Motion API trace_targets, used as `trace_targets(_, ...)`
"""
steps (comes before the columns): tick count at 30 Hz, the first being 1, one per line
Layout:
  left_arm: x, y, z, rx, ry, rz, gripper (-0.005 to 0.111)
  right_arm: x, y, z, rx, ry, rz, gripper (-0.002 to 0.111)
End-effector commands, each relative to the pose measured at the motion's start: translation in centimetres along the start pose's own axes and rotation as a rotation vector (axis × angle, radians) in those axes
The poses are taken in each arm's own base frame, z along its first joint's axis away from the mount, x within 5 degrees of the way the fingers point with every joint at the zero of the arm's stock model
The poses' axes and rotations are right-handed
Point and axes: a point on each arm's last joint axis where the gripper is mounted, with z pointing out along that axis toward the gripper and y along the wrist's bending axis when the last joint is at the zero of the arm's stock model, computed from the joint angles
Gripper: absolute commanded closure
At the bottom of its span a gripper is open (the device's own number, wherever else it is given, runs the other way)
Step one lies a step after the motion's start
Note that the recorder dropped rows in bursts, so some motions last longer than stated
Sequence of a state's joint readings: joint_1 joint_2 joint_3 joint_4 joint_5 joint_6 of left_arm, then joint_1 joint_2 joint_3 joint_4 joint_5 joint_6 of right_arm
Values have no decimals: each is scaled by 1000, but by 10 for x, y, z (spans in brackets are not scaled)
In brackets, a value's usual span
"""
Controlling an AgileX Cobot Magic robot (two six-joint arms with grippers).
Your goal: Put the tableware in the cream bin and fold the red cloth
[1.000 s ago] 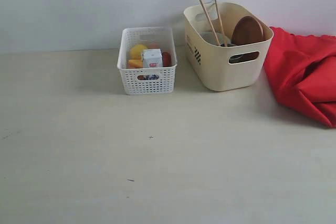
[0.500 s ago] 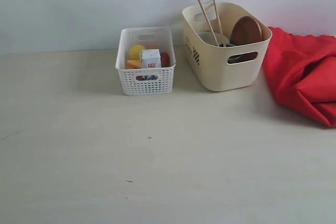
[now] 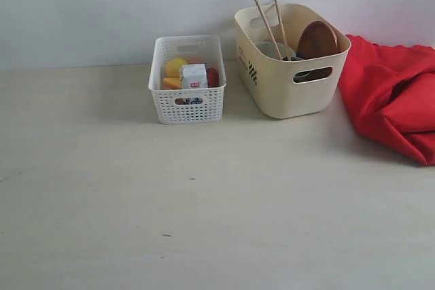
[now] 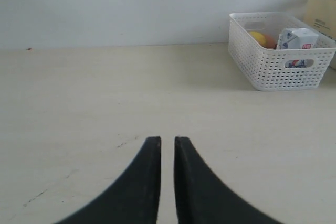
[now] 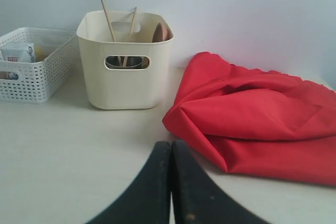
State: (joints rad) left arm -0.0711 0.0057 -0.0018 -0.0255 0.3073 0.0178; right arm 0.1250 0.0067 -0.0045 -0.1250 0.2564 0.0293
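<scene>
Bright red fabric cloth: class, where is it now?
Exterior view: the bright red fabric cloth lies bunched at the right edge, right of the cream-yellow plastic bin.

A plain, pale bluish-white wall [image 3: 102, 5] is seen across the upper third of the exterior view. The rest of the frame is taken up by a cream-coloured tabletop [image 3: 204, 236] with a faint grain, and the wall is met along a straight horizontal line at the upper left. A small dark speck [image 3: 192, 178] is seen near the middle of the frame, and a short dark mark [image 3: 168, 235] lower, left of centre. Faint scratches [image 4: 123, 142] are shown in the left wrist view. The scene is lit softly and evenly.
</scene>
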Motion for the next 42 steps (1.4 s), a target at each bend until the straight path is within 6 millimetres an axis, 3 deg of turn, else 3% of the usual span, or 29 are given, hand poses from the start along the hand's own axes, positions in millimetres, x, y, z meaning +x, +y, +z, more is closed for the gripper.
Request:
trace_targets(1, 0, 0, 0, 0, -8, -2, 95, 2, -2, 0, 43, 5, 30, 108)
trace_targets(6, 0, 0, 0, 0, -8, -2, 95, 2, -8, -1, 143, 14, 39, 108)
trace_targets(42, 0, 0, 0, 0, -5, -2, 95, 3, -8, -1, 144, 16, 43, 108)
